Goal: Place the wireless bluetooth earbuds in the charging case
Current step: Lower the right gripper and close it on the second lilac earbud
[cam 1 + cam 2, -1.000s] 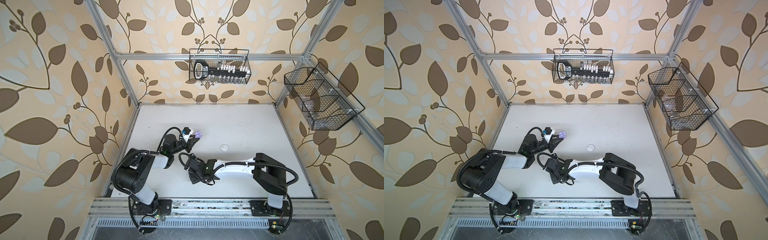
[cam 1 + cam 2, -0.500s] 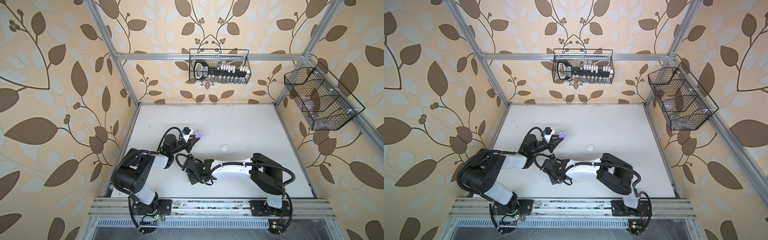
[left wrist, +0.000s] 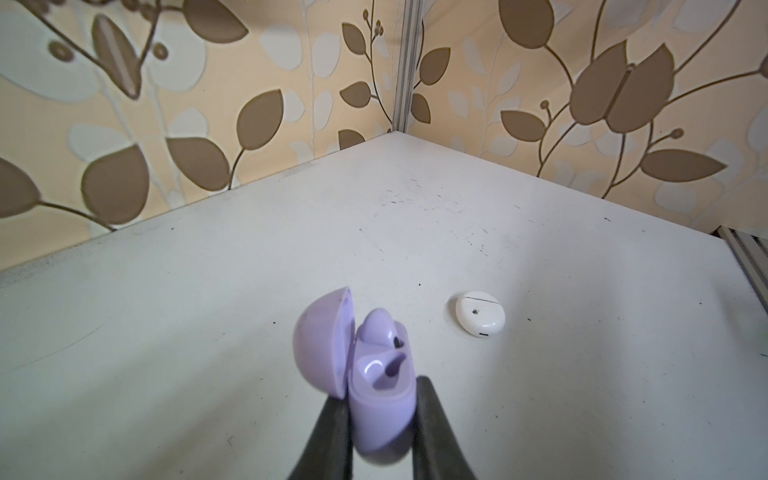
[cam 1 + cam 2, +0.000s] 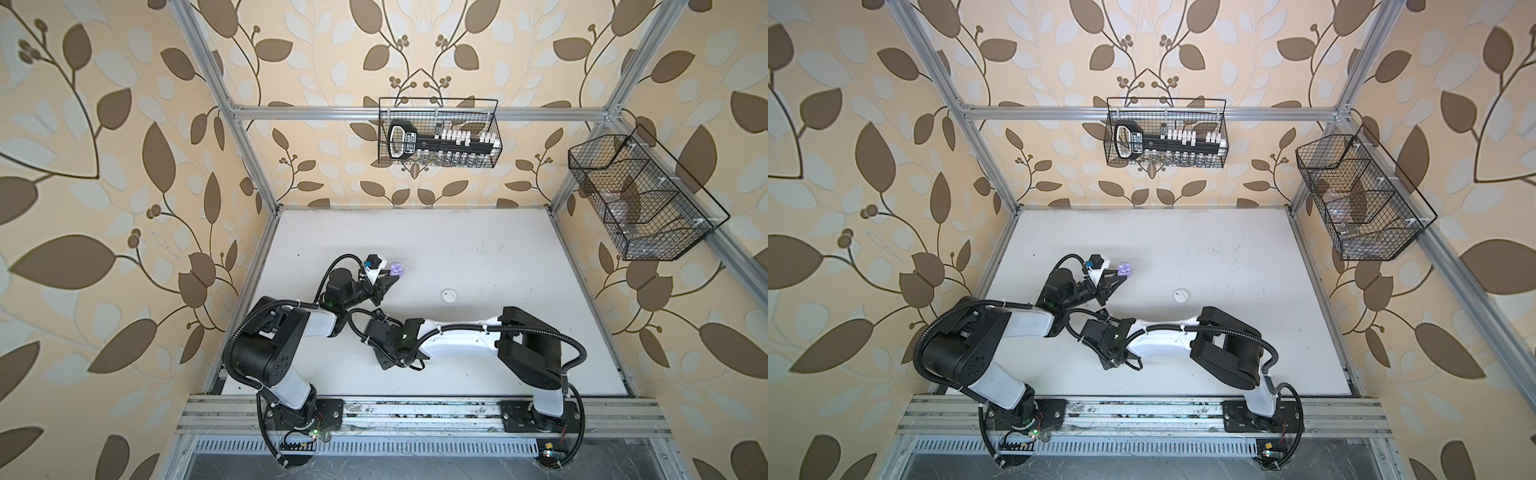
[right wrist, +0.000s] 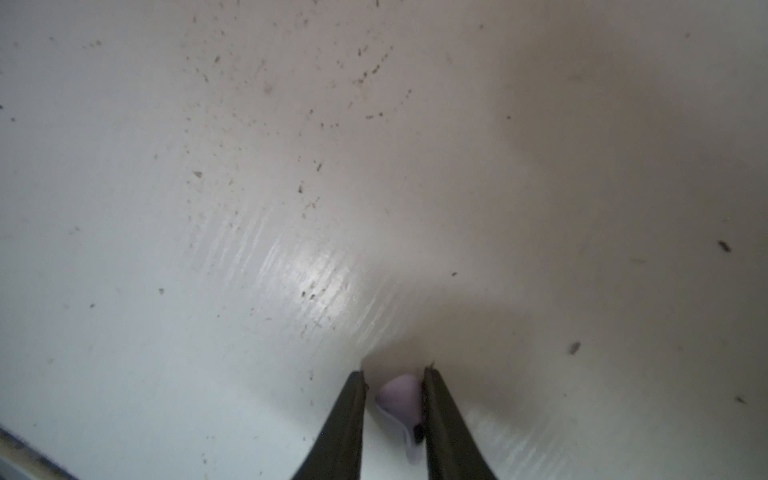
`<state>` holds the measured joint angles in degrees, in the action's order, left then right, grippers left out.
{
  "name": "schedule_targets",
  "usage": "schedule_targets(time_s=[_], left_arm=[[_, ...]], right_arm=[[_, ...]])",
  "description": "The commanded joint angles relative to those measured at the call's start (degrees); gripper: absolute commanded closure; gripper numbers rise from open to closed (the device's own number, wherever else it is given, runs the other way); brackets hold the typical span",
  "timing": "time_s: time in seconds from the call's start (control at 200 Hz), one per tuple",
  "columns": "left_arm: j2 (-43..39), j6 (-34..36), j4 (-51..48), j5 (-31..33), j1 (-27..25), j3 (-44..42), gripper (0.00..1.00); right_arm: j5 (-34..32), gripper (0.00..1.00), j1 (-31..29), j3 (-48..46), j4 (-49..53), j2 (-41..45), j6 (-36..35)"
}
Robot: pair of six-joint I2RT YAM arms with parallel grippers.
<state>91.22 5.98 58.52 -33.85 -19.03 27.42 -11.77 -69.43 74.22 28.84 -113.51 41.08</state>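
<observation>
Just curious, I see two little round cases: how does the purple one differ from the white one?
The lilac charging case is open, lid up, with one lilac earbud seated inside; the white charging case is shut. The lilac charging case is clamped in the left gripper; the white charging case lies flat on the table. Both are small, rounded and glossy.

The open charging case sits between the fingers of the left gripper, over the left half of the counter, with one earbud in it. To its right, near the counter's middle, lies the closed charging case. Nearer the front edge the right gripper reaches left across the middle, a second earbud between its fingers at the counter's surface. One wire basket hangs on the back wall, a second wire basket on the right wall.
</observation>
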Motion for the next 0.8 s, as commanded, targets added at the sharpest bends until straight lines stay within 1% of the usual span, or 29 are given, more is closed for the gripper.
schedule_targets(time_s=[0.0, 0.19, 0.56, 0.68, 0.795], left_arm=[[-1.81, 1.05, 2.76, 0.53, 0.66, -0.03, 1.0], [-1.81, 1.19, 2.7, 0.45, 0.66, -0.04, 1.0], [-1.89, 1.05, 2.57, 0.44, 0.66, 0.0, 1.0], [-1.9, 0.9, 2.59, 0.12, 0.64, 0.05, 1.0], [-1.92, 0.67, 2.64, -0.17, 0.66, 0.0, 1.0]], right_arm=[[-0.71, 0.74, -0.56, 0.67, 3.89, -2.21, -0.43], [-0.71, 0.76, -0.69, 0.82, 4.05, -2.28, -0.64], [-1.31, 0.85, -0.8, 0.73, 4.65, -1.52, -0.76], [-2.3, 0.86, -0.71, -0.23, 4.05, -0.12, -0.5], [-3.49, 0.87, -0.15, -2.62, 2.06, 3.21, 0.16]])
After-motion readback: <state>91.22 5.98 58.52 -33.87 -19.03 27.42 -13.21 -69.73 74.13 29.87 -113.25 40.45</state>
